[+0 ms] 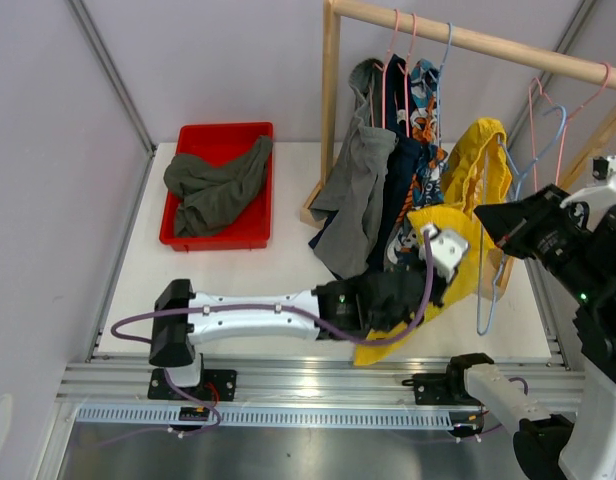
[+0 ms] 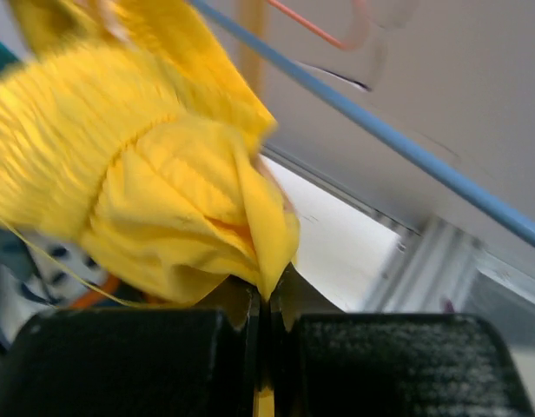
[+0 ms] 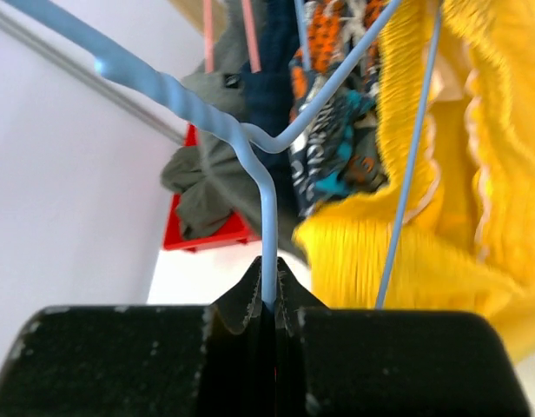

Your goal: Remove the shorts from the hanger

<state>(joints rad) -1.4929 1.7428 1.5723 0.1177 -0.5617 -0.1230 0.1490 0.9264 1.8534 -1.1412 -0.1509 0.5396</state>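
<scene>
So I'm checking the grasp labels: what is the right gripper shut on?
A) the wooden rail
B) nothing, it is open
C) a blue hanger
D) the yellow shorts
C: in the right wrist view the right gripper is closed on the wire of the blue hanger, while the yellow shorts are pinched by the left gripper.
</scene>
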